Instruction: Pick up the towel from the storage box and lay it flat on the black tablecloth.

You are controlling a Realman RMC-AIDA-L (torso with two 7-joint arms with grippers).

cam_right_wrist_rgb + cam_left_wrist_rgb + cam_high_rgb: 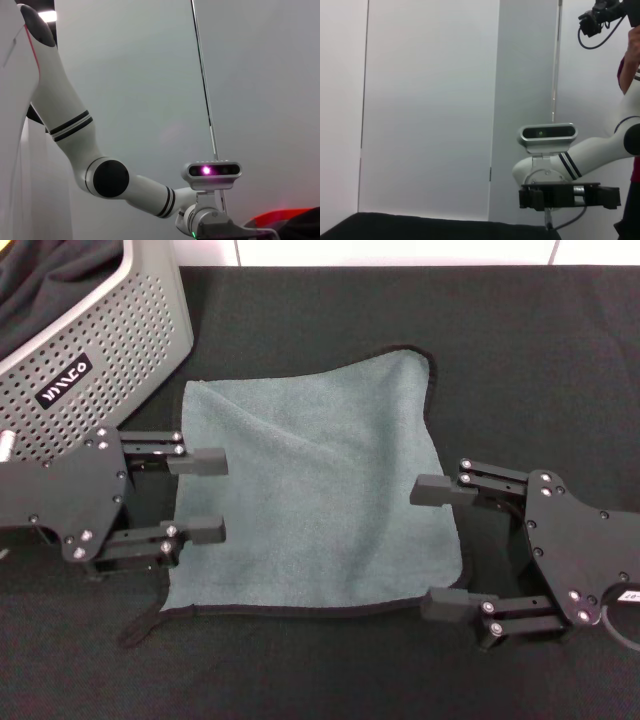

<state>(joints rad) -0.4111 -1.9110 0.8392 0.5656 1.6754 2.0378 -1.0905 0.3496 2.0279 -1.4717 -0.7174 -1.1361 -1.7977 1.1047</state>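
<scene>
The grey-green towel (315,495) with its black hem lies spread on the black tablecloth (520,370) in the head view, with a soft fold across its middle. My left gripper (205,497) is open at the towel's left edge, its fingers (198,462) over that edge. My right gripper (442,545) is open at the towel's right edge, empty. The storage box (95,335) stands at the back left with a black cloth (55,280) inside. The left wrist view shows the right gripper (570,197) across the table; the right wrist view shows the left arm (125,180).
A loop of the towel's black hem (143,625) lies on the tablecloth near the front left corner. A white wall (400,250) runs behind the table's back edge. A person's arm (632,50) shows in the left wrist view.
</scene>
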